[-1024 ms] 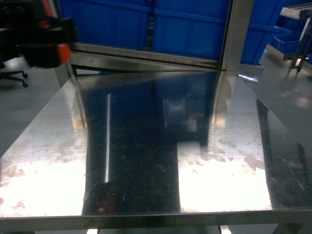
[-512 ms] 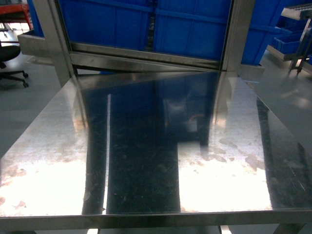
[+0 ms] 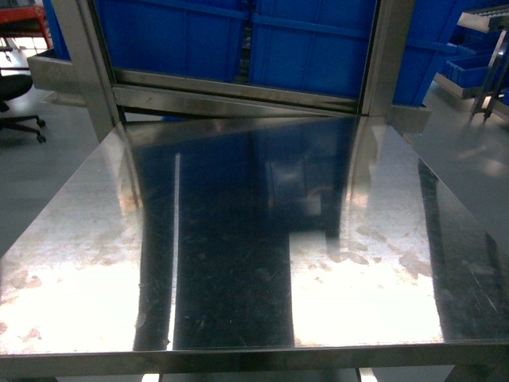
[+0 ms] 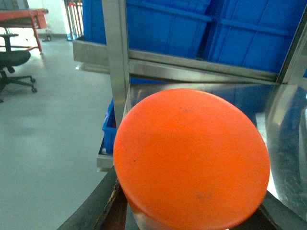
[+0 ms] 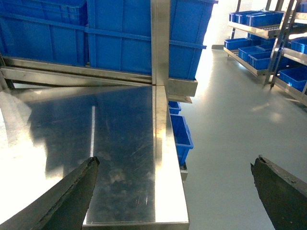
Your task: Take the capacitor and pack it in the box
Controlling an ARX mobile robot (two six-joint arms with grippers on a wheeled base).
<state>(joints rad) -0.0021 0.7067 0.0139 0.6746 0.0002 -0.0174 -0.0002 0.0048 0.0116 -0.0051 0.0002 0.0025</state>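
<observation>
The capacitor (image 4: 192,158) fills the left wrist view: a cylinder seen end-on, with a broad round orange top and a pale body just showing beneath. My left gripper (image 4: 192,213) is shut on it, one dark finger at each lower corner of the view. It hangs off the left edge of the steel table (image 3: 238,239). My right gripper (image 5: 175,163) stands open and holds nothing, over the table's right edge (image 5: 168,158) and the grey floor. The box is out of view. Neither gripper shows in the head view.
Large blue bins (image 3: 310,48) stand behind a steel frame post (image 3: 386,56) at the table's far edge. A black office chair (image 3: 16,103) is on the floor at left. Racks of small blue bins (image 5: 254,19) line the right, and a small blue bin (image 5: 180,134) sits under the table's right side.
A second ago my left gripper with its orange load showed blurred at the head view's top left. It has since left that view. The table looks the same.
</observation>
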